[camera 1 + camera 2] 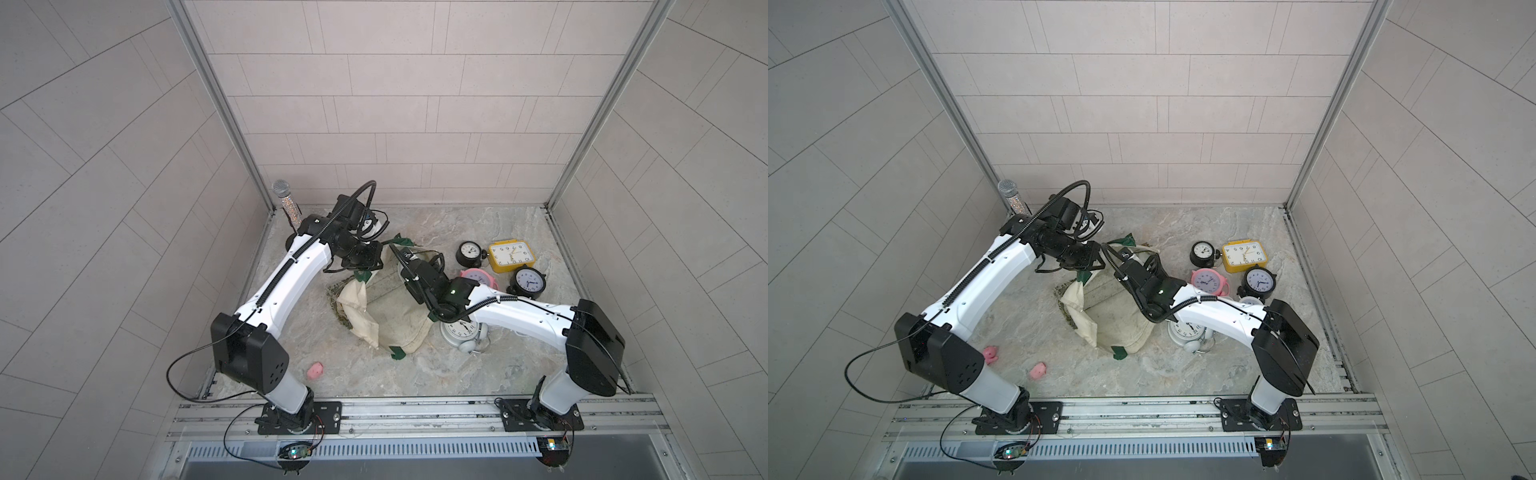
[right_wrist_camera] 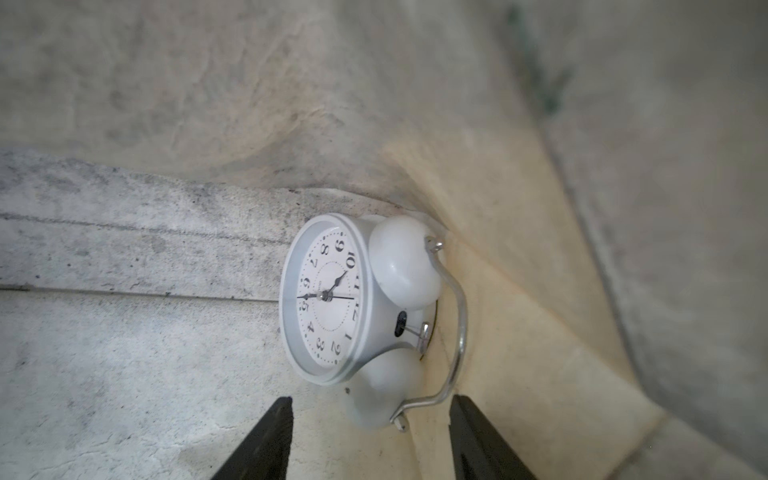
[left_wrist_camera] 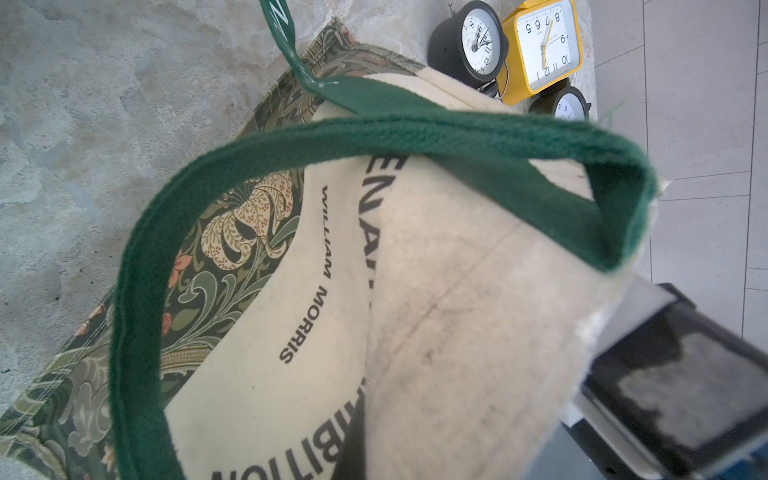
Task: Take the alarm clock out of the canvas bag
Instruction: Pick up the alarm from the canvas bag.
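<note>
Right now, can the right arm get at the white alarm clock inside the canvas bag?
Probably yes. The left claw holds the canvas bag open, and the right claw is inside with jaws apart, the white alarm clock just ahead with nothing between.

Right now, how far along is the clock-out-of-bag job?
Done: left end effector pinches the canvas bag rim, holding its mouth up; right end effector is inside. In hand: its jaws stand open either side of the handle of the white alarm clock, not gripping. Left, likely: close, lift it out, set it down near the yellow clock.
</note>
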`<state>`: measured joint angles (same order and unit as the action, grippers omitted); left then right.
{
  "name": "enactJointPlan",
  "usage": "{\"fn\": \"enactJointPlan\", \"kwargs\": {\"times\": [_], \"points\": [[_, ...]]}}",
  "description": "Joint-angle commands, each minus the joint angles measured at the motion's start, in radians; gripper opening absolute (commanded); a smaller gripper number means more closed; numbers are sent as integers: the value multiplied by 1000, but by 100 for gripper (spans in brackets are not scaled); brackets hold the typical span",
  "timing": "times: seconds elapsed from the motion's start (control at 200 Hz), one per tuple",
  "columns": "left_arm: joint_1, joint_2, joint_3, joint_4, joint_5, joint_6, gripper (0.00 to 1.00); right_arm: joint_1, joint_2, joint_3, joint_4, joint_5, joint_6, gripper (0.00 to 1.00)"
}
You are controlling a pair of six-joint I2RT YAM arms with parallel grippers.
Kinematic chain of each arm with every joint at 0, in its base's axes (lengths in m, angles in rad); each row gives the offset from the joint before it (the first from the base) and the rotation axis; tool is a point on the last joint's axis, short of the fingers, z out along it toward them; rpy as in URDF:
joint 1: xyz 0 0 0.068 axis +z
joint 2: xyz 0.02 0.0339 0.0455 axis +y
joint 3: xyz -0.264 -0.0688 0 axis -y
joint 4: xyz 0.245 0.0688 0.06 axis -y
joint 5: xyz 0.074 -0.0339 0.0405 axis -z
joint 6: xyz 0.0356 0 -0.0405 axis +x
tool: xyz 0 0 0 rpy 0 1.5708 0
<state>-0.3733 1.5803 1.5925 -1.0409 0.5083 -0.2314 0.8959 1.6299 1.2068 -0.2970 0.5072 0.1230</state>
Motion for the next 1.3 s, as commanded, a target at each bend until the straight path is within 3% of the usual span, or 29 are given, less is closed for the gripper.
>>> {"fn": "enactJointPlan", "kwargs": {"times": [0.0,0.27,0.816,1.291], "points": [[-3,-17,-6,-17,2,10,0,-18,15,34,-14,82,21,64],[-3,-13,-6,-26,14,33,0,-68,67,77,-22,116,95,68],[-3,-13,-3,-31,27,42,0,-145,163,126,21,-148,143,71],[-3,-2,-3,-31,24,47,0,-147,183,97,150,-379,132,73]]}}
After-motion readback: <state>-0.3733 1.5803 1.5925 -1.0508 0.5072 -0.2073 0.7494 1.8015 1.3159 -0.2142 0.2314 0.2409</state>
